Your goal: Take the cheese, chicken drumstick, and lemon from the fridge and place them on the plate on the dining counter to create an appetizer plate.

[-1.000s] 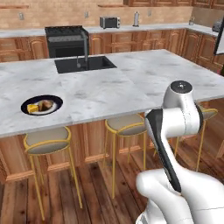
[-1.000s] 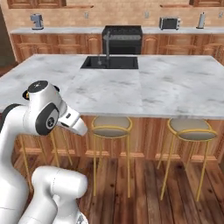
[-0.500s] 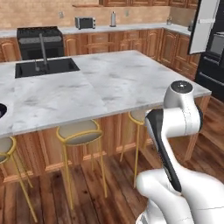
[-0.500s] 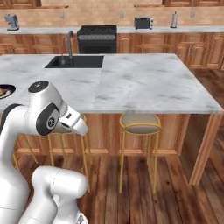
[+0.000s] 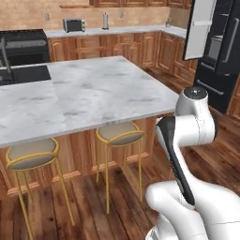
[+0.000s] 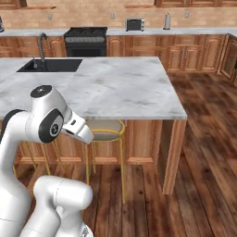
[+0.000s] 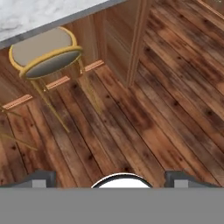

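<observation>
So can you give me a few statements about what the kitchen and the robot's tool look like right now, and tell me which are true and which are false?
1. The fridge stands with its upper door open. True.
2. The tool is shut on a lemon. False: its fingertips stand wide apart with nothing between them, above the wooden floor.
3. Stools with gold frames stand beside the dining counter. True.
4. The dining counter is made of dark wood on top. False: its top is white-grey veined marble.
5. A black range stands against the back wall. True.
</observation>
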